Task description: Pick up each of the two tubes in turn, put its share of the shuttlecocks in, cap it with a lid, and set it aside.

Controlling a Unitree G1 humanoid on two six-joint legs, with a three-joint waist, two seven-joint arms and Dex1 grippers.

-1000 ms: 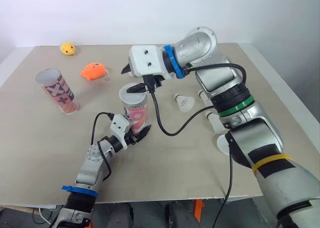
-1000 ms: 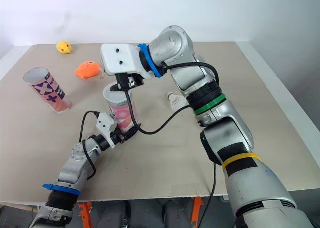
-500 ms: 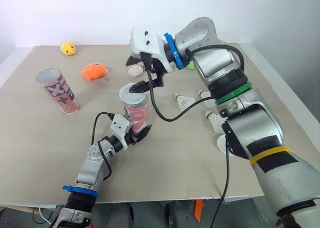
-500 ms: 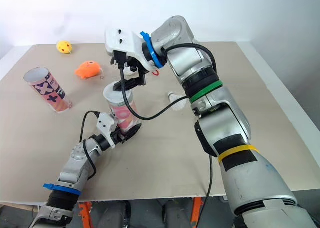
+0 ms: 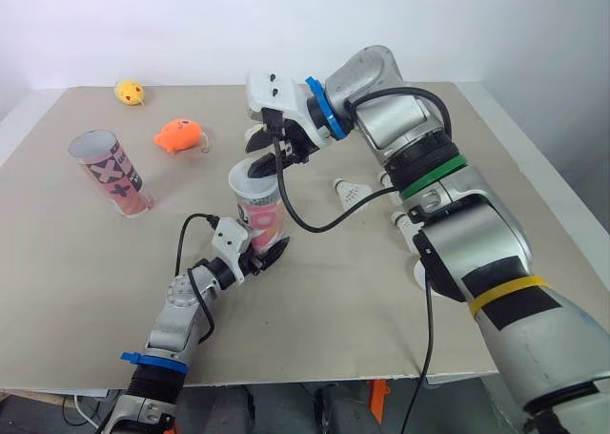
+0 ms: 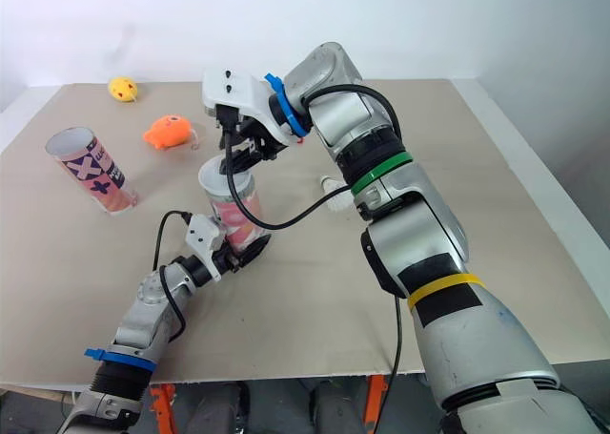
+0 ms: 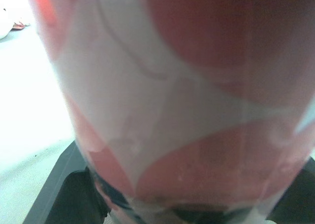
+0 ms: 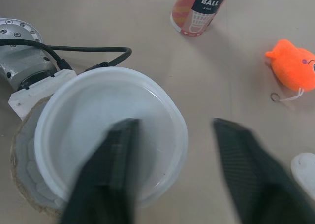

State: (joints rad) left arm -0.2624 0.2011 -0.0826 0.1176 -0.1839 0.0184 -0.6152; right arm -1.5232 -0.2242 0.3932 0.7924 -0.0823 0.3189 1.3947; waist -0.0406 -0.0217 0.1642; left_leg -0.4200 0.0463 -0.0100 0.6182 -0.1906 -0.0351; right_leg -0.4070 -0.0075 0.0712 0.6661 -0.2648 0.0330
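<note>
table [image 5: 334, 300]: matt pale board, smooth | tube [image 5: 257, 210]: smooth printed wall, light gloss | lid [image 8: 83, 130] on the tube: milky white plastic, smooth, faint sheen | orange toy [image 5: 179, 134] beyond the tube: fuzzy plush cloth | second tube [image 5: 110, 174] left of the tube: same glossy print

Our head pair looks down over the table [image 5: 76, 291]; left wrist hugs the tube [image 7: 172, 111], right wrist looks down on its top.
</note>
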